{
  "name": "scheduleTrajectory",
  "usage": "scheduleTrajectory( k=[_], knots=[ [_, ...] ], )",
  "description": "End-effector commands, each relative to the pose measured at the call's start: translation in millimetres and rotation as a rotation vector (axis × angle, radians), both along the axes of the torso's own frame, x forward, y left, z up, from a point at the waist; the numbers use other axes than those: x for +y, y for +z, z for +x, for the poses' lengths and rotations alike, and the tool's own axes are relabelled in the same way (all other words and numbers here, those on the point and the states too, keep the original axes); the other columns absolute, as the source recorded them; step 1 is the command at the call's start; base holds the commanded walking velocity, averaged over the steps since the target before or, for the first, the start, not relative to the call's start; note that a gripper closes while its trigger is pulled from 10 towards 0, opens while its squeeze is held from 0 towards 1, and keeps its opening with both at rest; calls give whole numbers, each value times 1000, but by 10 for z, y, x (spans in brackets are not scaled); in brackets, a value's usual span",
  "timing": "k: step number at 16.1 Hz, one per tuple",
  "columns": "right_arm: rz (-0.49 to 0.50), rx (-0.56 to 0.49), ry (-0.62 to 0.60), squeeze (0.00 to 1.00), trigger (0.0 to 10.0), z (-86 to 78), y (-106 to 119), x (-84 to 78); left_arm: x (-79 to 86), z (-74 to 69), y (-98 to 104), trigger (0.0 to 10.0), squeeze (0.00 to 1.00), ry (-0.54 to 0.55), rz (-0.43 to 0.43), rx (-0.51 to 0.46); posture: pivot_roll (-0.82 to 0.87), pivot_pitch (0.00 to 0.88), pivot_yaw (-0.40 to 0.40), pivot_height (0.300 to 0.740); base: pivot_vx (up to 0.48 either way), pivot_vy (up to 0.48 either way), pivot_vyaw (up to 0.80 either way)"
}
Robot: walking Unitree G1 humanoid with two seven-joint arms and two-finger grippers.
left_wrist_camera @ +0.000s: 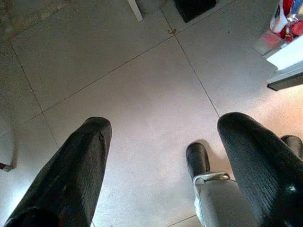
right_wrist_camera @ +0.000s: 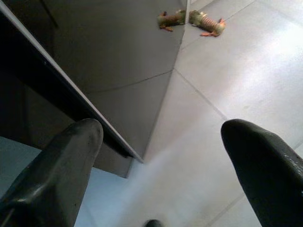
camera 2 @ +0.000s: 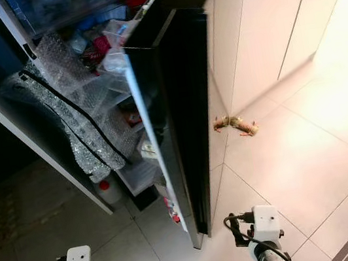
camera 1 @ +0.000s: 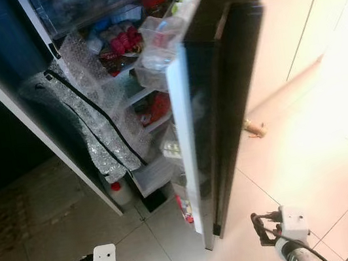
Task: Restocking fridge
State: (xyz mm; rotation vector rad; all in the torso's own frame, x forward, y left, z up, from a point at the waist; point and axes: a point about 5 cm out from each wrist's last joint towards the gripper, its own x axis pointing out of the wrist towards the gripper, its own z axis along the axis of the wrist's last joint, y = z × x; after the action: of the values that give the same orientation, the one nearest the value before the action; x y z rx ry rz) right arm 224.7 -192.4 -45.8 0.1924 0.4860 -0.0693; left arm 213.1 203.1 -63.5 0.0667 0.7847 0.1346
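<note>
1. Pale tiled floor all around, bright with sun on the right, darker on the left.
2. Tall pale cupboard doors along the wall behind.
3. Fridge standing open ahead, shelves packed full; most packs too blurry to tell apart.
4. Black fridge door swung wide, seen edge-on, top cut off; door racks holding boxes and bottles.
5. Crinkly bubble wrap with a black cord hanging down over the shelves, hiding things behind.
6. Small white bottle with red cap low at the fridge foot.
7. Orange toy lying on the floor beside the door, mirrored in the shiny door.
8. Left gripper down low over bare floor, fingers wide apart, holding nothing.
9. Right gripper low by the door's bottom corner, fingers apart, holding nothing.
</note>
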Motion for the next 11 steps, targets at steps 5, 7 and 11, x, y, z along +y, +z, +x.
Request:
scheduleTrajectory(
  k=[5,7,11],
  knots=[
    [11,-559,290,0,10000,1270,1506,268,36,-14,1,10000,0,-6,11,-4,-70,131,68,740,0,0,0],
    [1,-619,335,0,10000,1336,1686,384,5,17,17,10000,0,-8,3,-18,-65,130,65,740,0,0,0],
    [20,-638,458,0,10000,1365,1864,522,-12,40,32,10000,0,-10,-5,-37,-69,135,62,740,0,0,0]
  ],
)
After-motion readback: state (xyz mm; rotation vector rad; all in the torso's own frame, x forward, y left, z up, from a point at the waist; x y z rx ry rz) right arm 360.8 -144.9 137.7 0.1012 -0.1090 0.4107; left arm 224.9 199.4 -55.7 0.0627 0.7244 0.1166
